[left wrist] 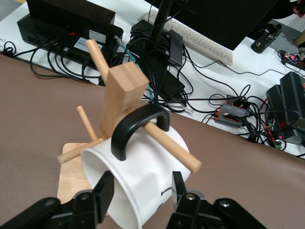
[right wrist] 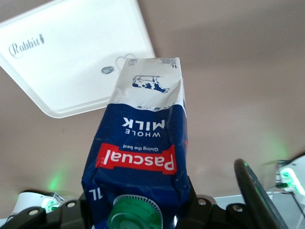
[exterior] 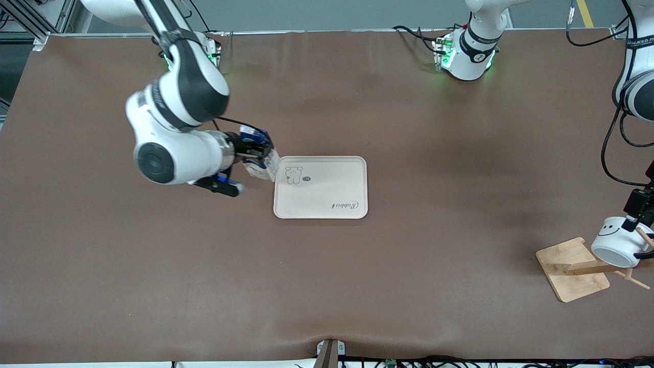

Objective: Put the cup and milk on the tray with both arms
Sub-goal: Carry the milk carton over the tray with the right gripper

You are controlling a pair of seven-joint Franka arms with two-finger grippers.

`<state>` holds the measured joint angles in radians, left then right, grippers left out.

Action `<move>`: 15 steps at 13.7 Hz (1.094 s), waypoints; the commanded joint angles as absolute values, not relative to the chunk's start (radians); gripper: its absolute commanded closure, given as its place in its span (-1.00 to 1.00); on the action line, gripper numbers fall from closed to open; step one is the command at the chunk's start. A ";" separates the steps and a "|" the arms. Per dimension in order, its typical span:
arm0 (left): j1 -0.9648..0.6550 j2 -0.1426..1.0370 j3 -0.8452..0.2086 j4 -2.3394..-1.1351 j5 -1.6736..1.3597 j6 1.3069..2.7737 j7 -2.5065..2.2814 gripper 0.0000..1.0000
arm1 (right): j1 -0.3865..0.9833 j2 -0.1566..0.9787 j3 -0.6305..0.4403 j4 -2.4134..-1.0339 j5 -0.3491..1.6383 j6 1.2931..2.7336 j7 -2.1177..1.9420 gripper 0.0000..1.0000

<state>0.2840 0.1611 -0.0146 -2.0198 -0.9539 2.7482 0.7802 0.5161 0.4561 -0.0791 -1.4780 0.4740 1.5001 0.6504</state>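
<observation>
Table (exterior: 357, 286): brown surface, carrying everything listed below.
Tray (exterior: 327, 197): cream, lying flat mid-table, nothing resting on it; sitting just beside and below the right gripper, toward the left arm's end.
Rack (exterior: 572, 268): wooden base, post and pegs at the left arm's end of the table, directly under the left gripper.
Milk (exterior: 260, 156): being held off the table, tilted, its long axis running from the right gripper out toward the tray, whitish lower end hanging over the tray's edge.
Cup (exterior: 615, 245): hanging on a rack peg that is passing through its dark handle, its body lying between the left gripper's fingers.
Right gripper (exterior: 254, 152): clamping the milk near its capped end; the nearer claw to the tray.
Left gripper (left wrist: 140, 191): fingers standing either side of the cup; firm contact not confirmable.
Key relation: cup probably needing to slide off along its peg before lifting.
View differences: right wrist view is showing the green cap (right wrist: 135, 214) and the carton print; left wrist view is showing the peg through the handle, both unreadable from the front.
</observation>
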 commanded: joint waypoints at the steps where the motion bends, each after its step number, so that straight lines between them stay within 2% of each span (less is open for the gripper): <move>1: 0.284 0.184 -0.023 -1.987 -0.985 2.746 0.811 -0.06 | 0.583 0.558 -0.092 -1.373 0.502 1.520 0.673 0.76; 5: 0.284 0.190 -0.025 -1.987 -0.985 2.746 0.811 0.16 | 0.661 0.679 -0.094 -1.224 0.480 1.534 0.660 0.71; 9: 0.284 0.192 -0.028 -1.987 -0.983 2.744 0.813 0.56 | 0.672 0.680 -0.094 -1.216 0.440 1.522 0.657 0.64; 15: 0.279 0.190 -0.032 -1.980 -0.977 2.744 0.811 0.70 | 0.703 0.700 -0.094 -1.224 0.350 1.549 0.653 0.62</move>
<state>0.2830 0.1778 -0.0294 -1.9943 -0.9562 2.7408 0.7804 0.6855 0.6814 -0.0832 -1.2515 0.3795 1.5560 0.6535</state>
